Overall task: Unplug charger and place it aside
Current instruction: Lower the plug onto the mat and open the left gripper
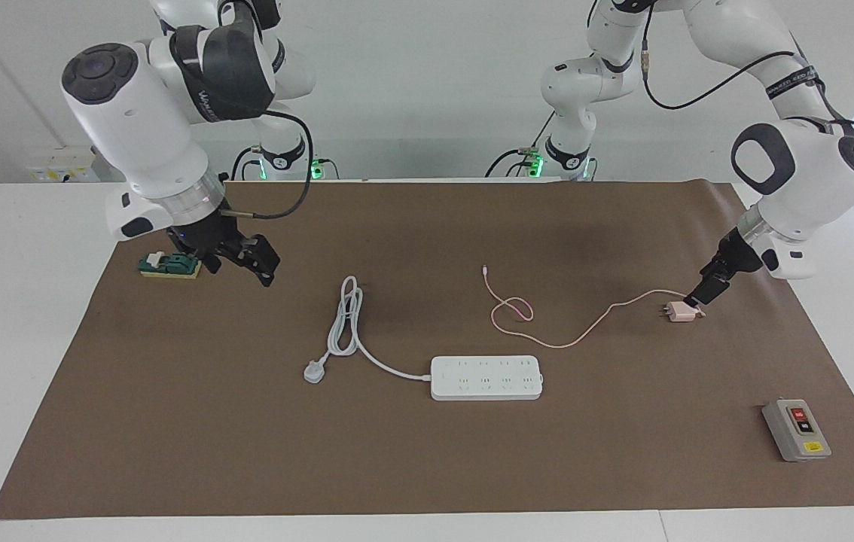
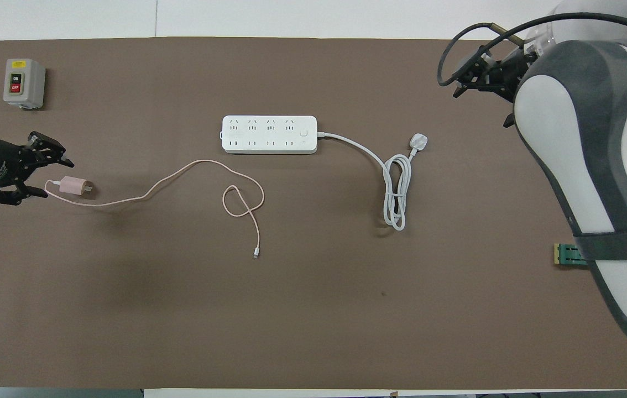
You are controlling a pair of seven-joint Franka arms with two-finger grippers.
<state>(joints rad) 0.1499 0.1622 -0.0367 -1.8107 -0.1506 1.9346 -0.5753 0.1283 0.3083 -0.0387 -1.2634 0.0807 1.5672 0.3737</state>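
You see the charger [image 2: 74, 186] lying on the brown mat [image 2: 313, 309], unplugged, toward the left arm's end of the tabletop [image 1: 20, 339]. In the overhead view it is at about eight o'clock from the power strip [image 2: 269, 134], well apart from it, with its two prongs pointing toward the middle of the mat. Its thin pink cable [image 2: 181, 171] runs from the cube toward the middle, makes one loop, and ends nearer to the robots than the strip.

The left gripper [image 2: 42, 176] is near the charger, well above the mat, and its fingers are spread apart (released, holding nothing).

The right gripper [image 1: 250, 260] hangs in the air at the right arm's end, over the mat beside a small green part [image 1: 169, 265]; it is wide open, holding nothing.

The strip's white plug [image 2: 419, 141] and coiled cord [image 2: 396, 193] lie beside the strip. A grey switch box [image 2: 24, 83] stands at eleven o'clock from the charger in the overhead view.
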